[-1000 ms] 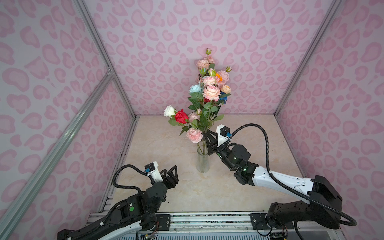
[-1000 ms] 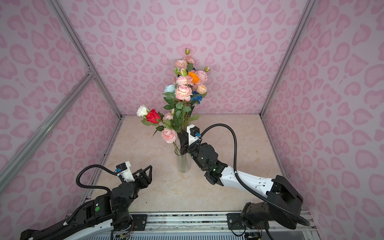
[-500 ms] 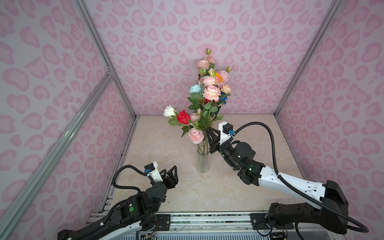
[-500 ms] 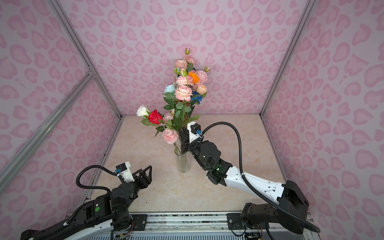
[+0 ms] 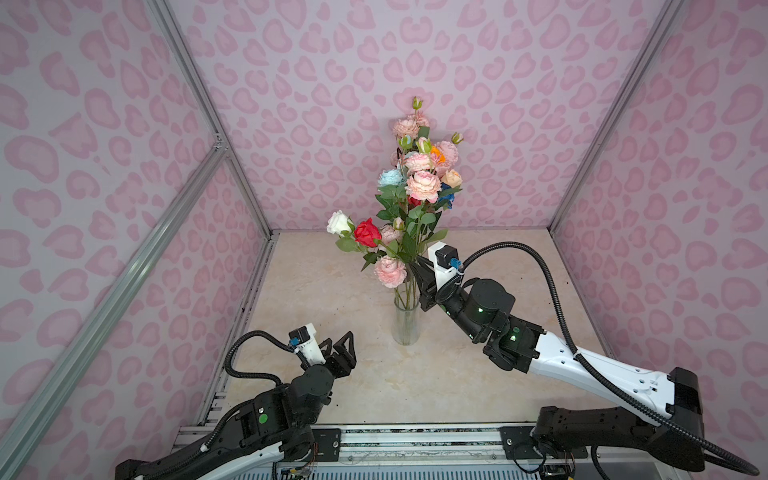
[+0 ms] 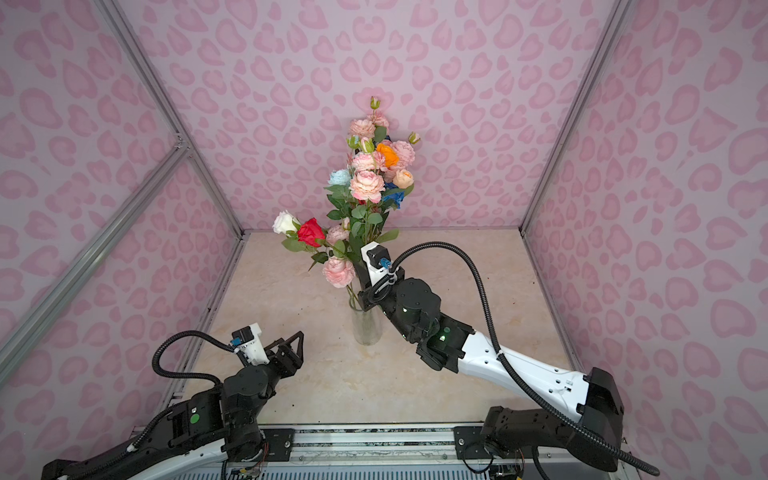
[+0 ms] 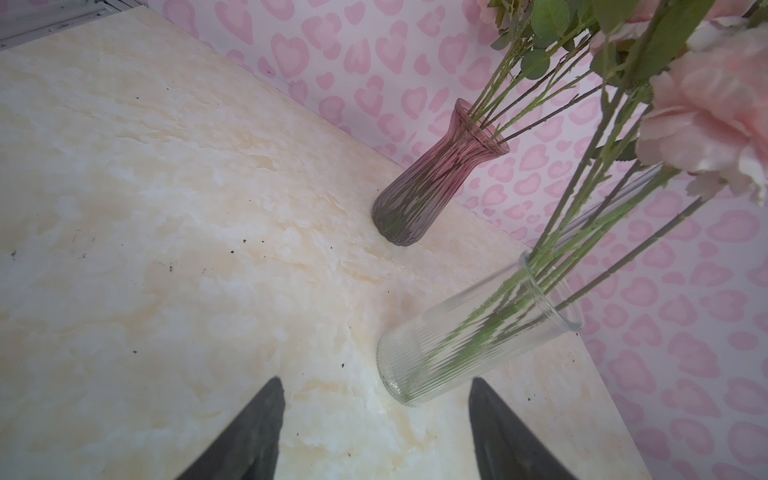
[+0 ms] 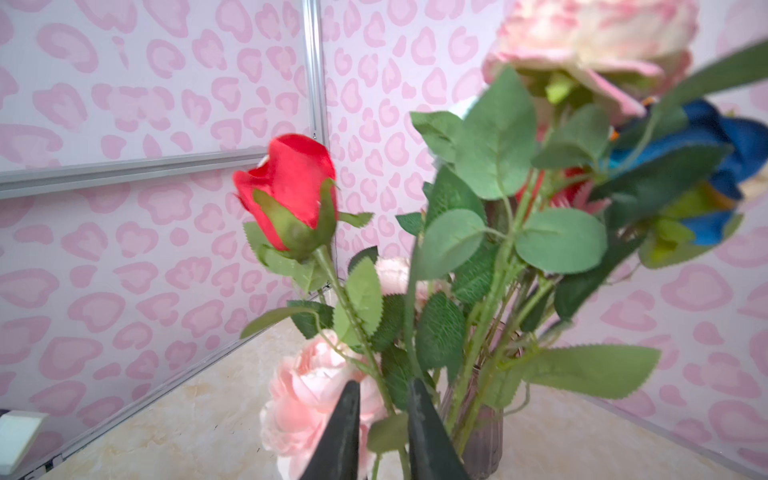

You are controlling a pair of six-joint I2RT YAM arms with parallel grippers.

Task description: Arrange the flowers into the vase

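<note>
A clear ribbed vase (image 5: 406, 324) (image 6: 365, 328) (image 7: 457, 340) stands mid-table. It holds several flowers, among them a red rose (image 5: 368, 232) (image 8: 291, 187), a white rose (image 5: 338, 222) and a pink bloom (image 5: 390, 271). My right gripper (image 5: 415, 272) (image 8: 384, 384) is among their stems just above the rim. Its jaws stand a narrow gap apart, with the red rose's stem and a leaf between them. My left gripper (image 5: 338, 347) (image 7: 374, 380) hangs open and empty, low at the front left, near the vase's foot.
Behind the clear vase stands a purple ribbed vase (image 7: 432, 178) (image 8: 482, 440) with a tall bouquet (image 5: 422, 185) of pink, blue and orange blooms. Pink patterned walls close in the marble table (image 5: 316, 291). A metal rail (image 5: 415, 436) runs along the front.
My right arm's elbow has swung to the right, while its gripper stayed at the stems and rose slightly. The nearer flowers shifted a little right. The left arm has not moved.
</note>
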